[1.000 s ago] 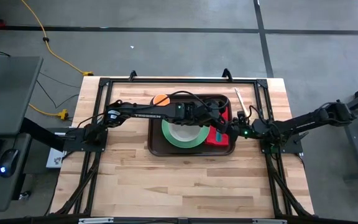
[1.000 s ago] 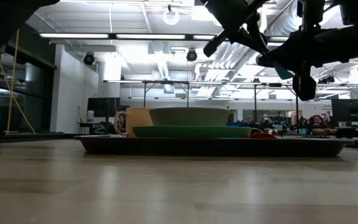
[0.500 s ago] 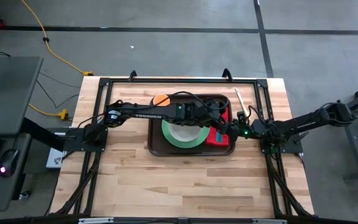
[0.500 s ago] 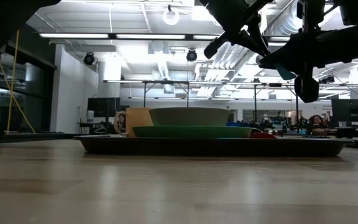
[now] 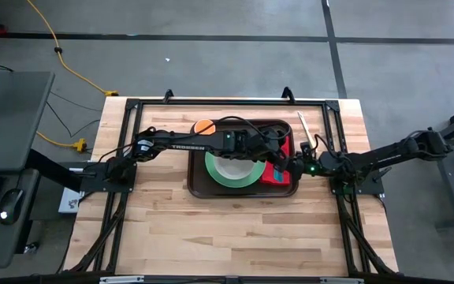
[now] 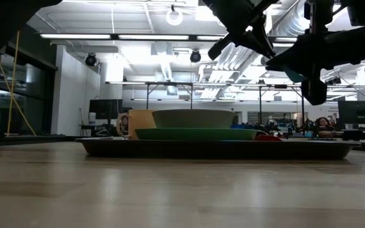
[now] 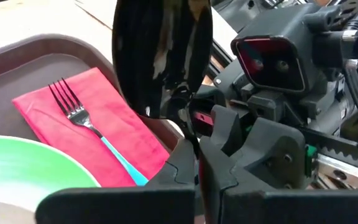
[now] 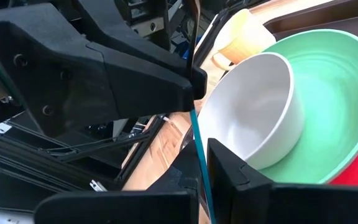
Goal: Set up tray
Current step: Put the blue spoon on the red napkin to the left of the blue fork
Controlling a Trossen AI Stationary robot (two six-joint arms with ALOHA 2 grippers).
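The dark brown tray [image 5: 198, 188] lies mid-table and carries a green plate [image 5: 213, 175], a white bowl [image 5: 233, 168] on that plate, a tan cup [image 5: 204, 126] at its far left corner and a red napkin [image 7: 86, 127]. A fork [image 7: 73, 107] with a teal handle lies on the napkin. My left gripper [image 5: 284, 158] and my right gripper [image 5: 299, 166] meet above the tray's right end, over the napkin. Both are shut on one spoon [image 7: 163, 56] with a teal handle [image 8: 199, 146], held clear of the tray. My left gripper pinches the spoon between its two fingers just below the bowl, at the neck [image 7: 188, 124], coming from the table's left. The spoon's bowl stands out beyond the fingers, lifted clear above the napkin. My right gripper pinches the spoon's teal handle [image 8: 202, 177] between its two fingers, coming from the table's right toward the left gripper's fingertip [image 8: 194, 84]. The handle runs down between the fingers, and its lower end is hidden by them.
A pale wooden stick [image 5: 304, 126] lies on the table by the tray's far right corner. A black frame [image 5: 132, 106] runs along the table's edges. Bare wood [image 5: 227, 237] stretches from the tray toward the near edge.
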